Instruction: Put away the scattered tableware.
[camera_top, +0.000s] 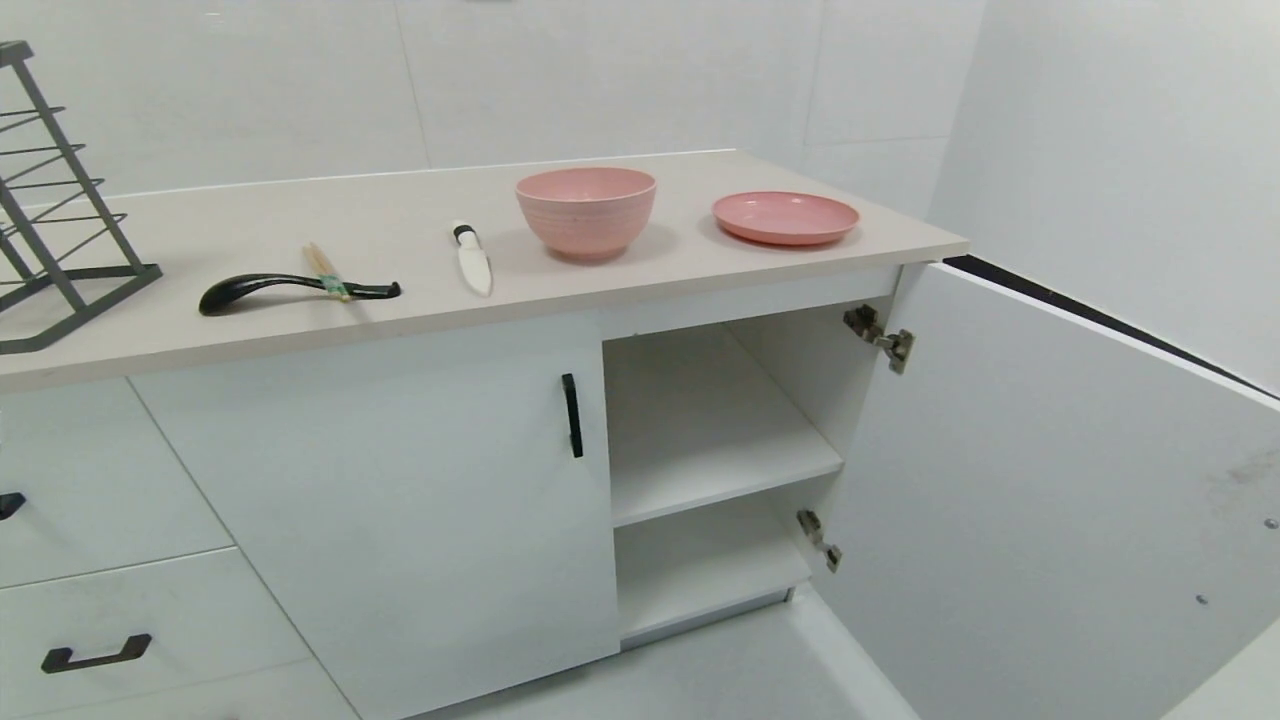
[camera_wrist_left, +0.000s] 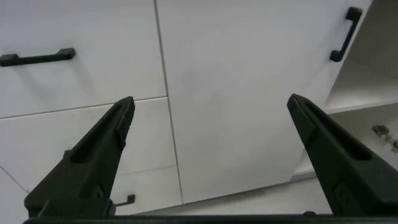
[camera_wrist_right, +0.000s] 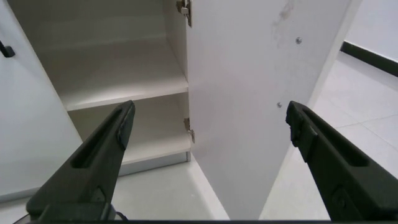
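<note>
1. Centrally in the upper frame, a round pink bowl (camera_top: 586, 210) stands on the beige countertop (camera_top: 250, 225), with a flat pink plate (camera_top: 786, 216) to its right.
2. Leftward lie a white knife (camera_top: 471, 258), wooden chopsticks (camera_top: 326, 272) and a black ladle (camera_top: 290, 290).
3. At lower right, the white cabinet door (camera_top: 1050, 480) stands open.
4. The left gripper (camera_wrist_left: 211, 102) and the right gripper (camera_wrist_right: 208, 109) are both spread wide, grasping nothing.

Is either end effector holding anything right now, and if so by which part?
Nothing is held. The left end effector and right end effector are both open and empty; the bowl and plate sit on the counter.
</note>
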